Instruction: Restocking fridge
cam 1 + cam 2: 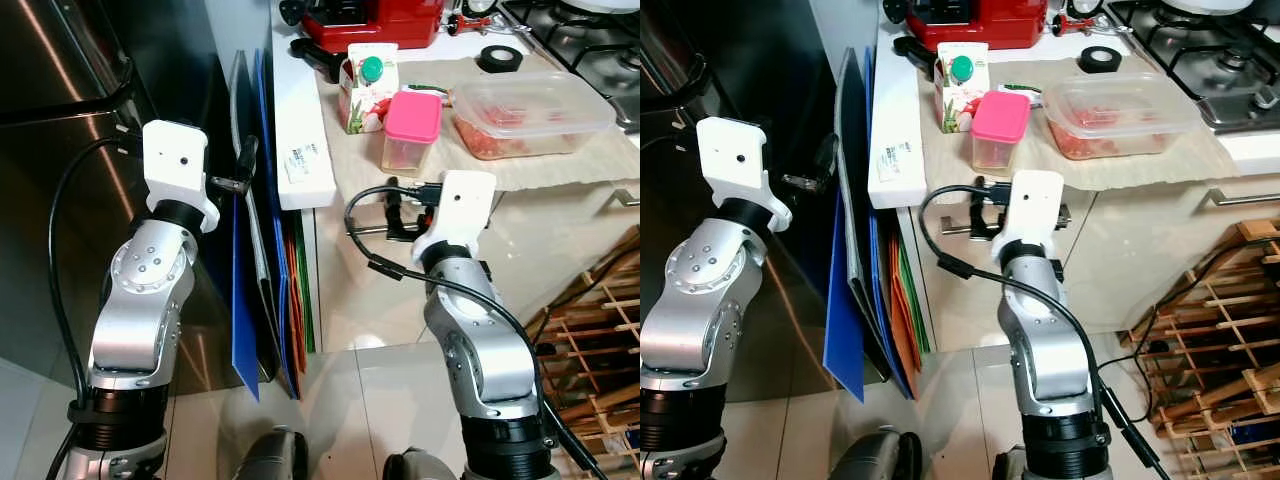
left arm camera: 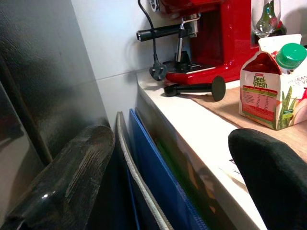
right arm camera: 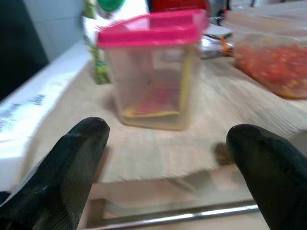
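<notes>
A pink-lidded clear tub [image 1: 410,129] stands on a beige mat [image 1: 560,165] near the counter's front edge. Behind it is a juice carton [image 1: 366,88] with a green cap. To its right lies a wide clear box of red food [image 1: 530,114]. My right gripper [image 1: 410,202] is open just below the counter edge and points at the tub [image 3: 152,72], apart from it. My left gripper [image 1: 238,171] is open beside the dark steel fridge [image 1: 60,150], facing the gap where blue boards [image 1: 245,280] lean. The carton [image 2: 273,86] also appears in the left wrist view.
A red coffee machine [image 1: 375,20] and a black portafilter [image 2: 192,88] sit at the back of the white counter [image 1: 300,150]. A black tape roll [image 1: 498,58] and a gas hob [image 1: 590,35] are to the right. A wooden wine rack [image 1: 600,330] stands low on the right.
</notes>
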Controlling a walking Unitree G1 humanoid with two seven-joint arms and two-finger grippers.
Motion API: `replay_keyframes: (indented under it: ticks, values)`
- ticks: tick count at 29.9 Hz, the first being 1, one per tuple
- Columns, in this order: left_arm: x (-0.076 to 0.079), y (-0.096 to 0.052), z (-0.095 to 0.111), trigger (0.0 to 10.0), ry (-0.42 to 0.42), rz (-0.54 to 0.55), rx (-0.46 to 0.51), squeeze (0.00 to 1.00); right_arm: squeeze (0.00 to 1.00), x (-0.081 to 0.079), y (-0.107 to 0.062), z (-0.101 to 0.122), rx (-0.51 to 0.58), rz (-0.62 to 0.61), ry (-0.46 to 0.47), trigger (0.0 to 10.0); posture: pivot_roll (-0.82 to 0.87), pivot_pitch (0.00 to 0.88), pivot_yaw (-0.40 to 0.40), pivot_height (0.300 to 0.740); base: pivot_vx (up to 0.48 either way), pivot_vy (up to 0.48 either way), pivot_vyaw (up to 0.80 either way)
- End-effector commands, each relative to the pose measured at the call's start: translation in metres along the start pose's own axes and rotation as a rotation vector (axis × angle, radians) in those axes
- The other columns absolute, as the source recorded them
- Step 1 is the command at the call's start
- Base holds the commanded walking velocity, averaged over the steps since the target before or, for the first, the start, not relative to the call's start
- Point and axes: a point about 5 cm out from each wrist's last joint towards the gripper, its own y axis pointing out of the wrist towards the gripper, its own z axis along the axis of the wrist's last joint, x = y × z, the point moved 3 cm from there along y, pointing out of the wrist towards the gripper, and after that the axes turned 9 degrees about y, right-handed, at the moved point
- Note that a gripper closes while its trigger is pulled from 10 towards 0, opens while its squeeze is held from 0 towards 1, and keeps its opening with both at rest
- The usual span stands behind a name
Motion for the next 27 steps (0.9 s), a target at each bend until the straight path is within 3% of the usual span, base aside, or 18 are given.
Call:
replay_keyframes:
  ticks: [1,4,11,27]
  values:
    - [-0.001,0.002,0.003,10.0,-0.004,0.009,0.007,0.00,0.00,-0.019,0.002,0.007,0.011,0.066,0.050,10.0,0.11,0.152,0.054,0.710,0.000,0.000,0.00]
    - [0.001,0.003,0.003,10.0,-0.010,0.010,0.010,0.00,0.00,-0.032,0.010,0.013,0.030,0.109,0.048,10.0,0.12,0.148,0.047,0.710,0.000,0.000,0.00]
    - [0.001,0.003,0.003,10.0,-0.016,0.022,0.014,0.00,0.00,-0.036,0.020,0.014,0.028,0.107,0.029,10.0,0.12,0.148,0.031,0.710,0.000,0.000,0.00]
    - [-0.002,0.002,-0.002,10.0,-0.021,0.033,-0.006,0.00,0.00,-0.016,0.026,0.013,0.051,-0.004,-0.069,10.0,0.12,0.157,0.030,0.710,0.000,0.000,0.00]
